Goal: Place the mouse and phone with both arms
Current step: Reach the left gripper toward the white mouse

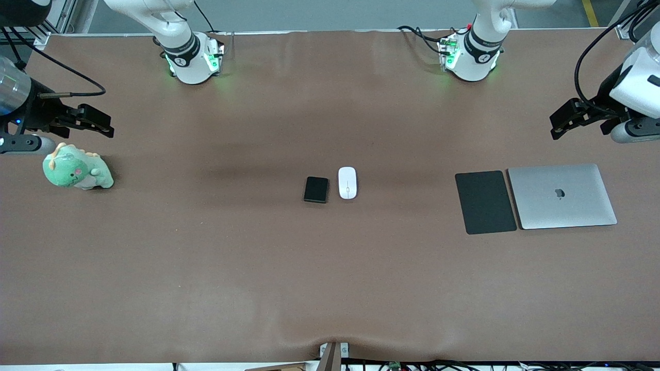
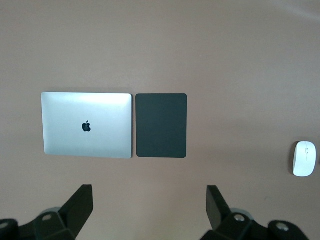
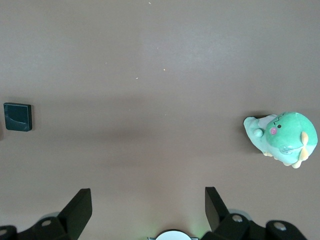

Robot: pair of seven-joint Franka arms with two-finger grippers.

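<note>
The white mouse (image 1: 347, 182) and the small black phone (image 1: 316, 189) lie side by side at the middle of the table, the phone toward the right arm's end. The mouse also shows in the left wrist view (image 2: 304, 158), the phone in the right wrist view (image 3: 18, 116). My left gripper (image 1: 559, 123) hangs open and empty above the table at the left arm's end, over bare cloth near the laptop; in its wrist view (image 2: 148, 202) the jaws stand wide apart. My right gripper (image 1: 100, 125) hangs open and empty at the right arm's end, over bare cloth next to the toy; its wrist view (image 3: 148, 202) shows wide jaws.
A flat black mouse pad (image 1: 484, 202) and a closed silver laptop (image 1: 562, 196) lie side by side toward the left arm's end. A green plush dinosaur (image 1: 76, 169) sits toward the right arm's end. The table (image 1: 330, 283) is covered in brown cloth.
</note>
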